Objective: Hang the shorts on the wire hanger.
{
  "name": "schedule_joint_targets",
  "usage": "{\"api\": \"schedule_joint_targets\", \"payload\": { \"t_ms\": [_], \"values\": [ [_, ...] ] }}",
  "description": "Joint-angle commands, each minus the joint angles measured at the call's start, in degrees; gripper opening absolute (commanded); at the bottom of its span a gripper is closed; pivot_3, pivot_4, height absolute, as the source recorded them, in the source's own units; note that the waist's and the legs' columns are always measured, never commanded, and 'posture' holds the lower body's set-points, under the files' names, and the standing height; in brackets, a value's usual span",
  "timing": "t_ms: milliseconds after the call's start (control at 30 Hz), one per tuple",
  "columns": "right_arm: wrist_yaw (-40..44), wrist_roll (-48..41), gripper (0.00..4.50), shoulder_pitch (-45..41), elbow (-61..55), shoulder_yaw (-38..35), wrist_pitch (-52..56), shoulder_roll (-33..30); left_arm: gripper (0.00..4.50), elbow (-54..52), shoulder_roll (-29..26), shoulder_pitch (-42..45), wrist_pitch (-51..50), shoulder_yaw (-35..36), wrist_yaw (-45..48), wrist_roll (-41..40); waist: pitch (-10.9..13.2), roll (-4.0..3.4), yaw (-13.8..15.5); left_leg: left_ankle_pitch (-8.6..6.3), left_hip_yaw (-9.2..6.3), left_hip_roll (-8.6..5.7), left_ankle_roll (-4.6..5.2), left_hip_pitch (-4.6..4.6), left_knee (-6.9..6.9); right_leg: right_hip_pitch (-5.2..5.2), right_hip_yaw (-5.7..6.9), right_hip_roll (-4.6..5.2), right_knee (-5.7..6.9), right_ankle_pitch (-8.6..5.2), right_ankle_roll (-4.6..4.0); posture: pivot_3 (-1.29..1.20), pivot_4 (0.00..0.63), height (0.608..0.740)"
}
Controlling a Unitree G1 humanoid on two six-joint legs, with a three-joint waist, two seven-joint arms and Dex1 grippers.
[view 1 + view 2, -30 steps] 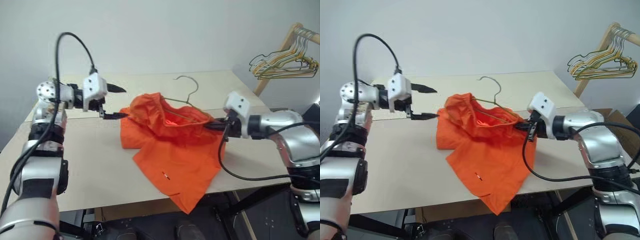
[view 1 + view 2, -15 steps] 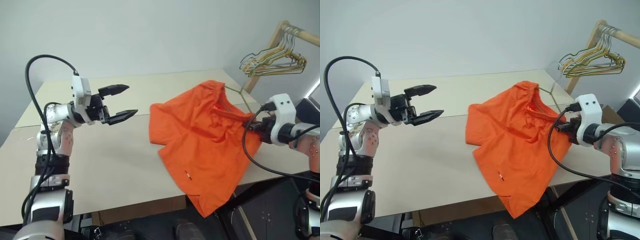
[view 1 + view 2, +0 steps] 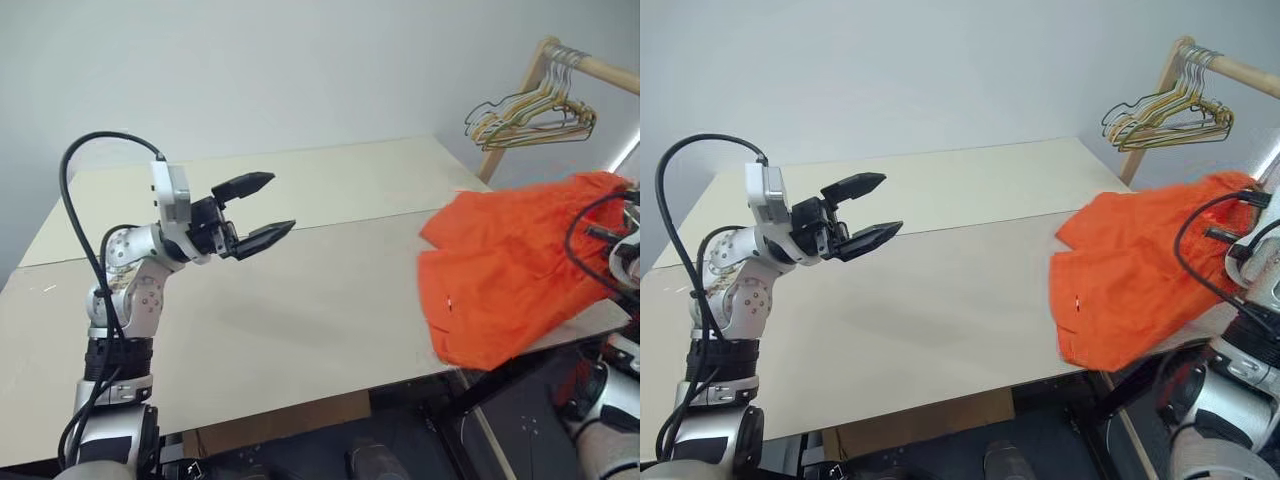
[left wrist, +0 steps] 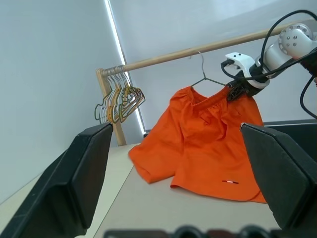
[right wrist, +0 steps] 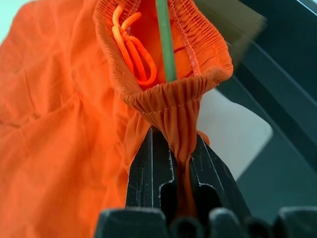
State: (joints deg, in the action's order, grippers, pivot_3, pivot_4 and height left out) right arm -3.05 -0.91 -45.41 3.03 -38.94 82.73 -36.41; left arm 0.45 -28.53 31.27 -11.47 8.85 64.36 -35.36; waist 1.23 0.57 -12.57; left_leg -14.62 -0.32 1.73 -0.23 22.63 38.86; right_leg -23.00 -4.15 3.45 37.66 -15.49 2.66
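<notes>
The bright orange shorts (image 3: 510, 270) hang at the table's right end, their lower hems trailing over the table's corner. My right gripper (image 5: 176, 148) is shut on the gathered waistband, its fingers (image 5: 143, 168) pinching the fabric. The thin wire hanger (image 4: 201, 64) runs inside the waistband. It shows as a green wire (image 5: 166, 39) in the right wrist view, and its hook rises close to the wooden rod. My left gripper (image 3: 280, 203) hovers open above the table's left half, far from the shorts, with nothing between its fingers (image 4: 79, 178).
A wooden clothes rack (image 3: 590, 70) stands past the table's right end, with a bunch of yellow, green and pale wire hangers (image 3: 530, 112) on its rod. The pale table (image 3: 330, 300) stretches between my two arms. Black cables (image 3: 1205, 235) loop by my right wrist.
My right gripper has swung right with the shorts and hanger, lifting them off the table's middle towards the rack. The open left gripper drew back and turned. The camera turned right.
</notes>
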Motion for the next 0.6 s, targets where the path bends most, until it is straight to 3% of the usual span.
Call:
{"api": "schedule_joint_targets", "payload": {
  "t_ms": [33, 333, 600],
  "values": [
    [-5.4, 1.6, 0.0, -5.8, 0.6, -3.9, -5.3, 0.8, 4.46, -2.4, 0.3, 0.8, -0.1, -0.1, -1.0, -0.7, 0.0, -0.08, -0.3, 0.0, 0.07, 0.0, 0.0, -0.01, -0.01, 0.0, -0.01, 0.0, 0.0, 0.0, 0.0, -0.23, 0.0, 0.74],
    [-14.0, 0.3, 0.0, -14.9, 16.6, -10.0, -18.5, -3.7, 4.46, -3.8, 0.3, -0.2, -0.4, 0.1, -0.7, -1.7, 0.0, -0.2, -0.9, -0.02, 0.27, -0.02, 0.03, -0.38, -0.18, 0.52, 0.01, 0.02, -0.37, -0.02, 0.03, -0.23, 0.0, 0.74],
    [-16.0, -4.8, 0.0, -20.5, 35.0, -12.5, -27.7, -9.2, 4.46, -4.3, 0.9, -0.8, 0.6, -1.1, -1.8, 0.1, 0.1, -0.23, -1.3, -0.04, 0.42, -0.02, 0.06, -0.72, -0.49, 0.8, -0.12, -0.01, -0.66, -0.02, 0.03, -0.22, 0.0, 0.74]
  ]
}}
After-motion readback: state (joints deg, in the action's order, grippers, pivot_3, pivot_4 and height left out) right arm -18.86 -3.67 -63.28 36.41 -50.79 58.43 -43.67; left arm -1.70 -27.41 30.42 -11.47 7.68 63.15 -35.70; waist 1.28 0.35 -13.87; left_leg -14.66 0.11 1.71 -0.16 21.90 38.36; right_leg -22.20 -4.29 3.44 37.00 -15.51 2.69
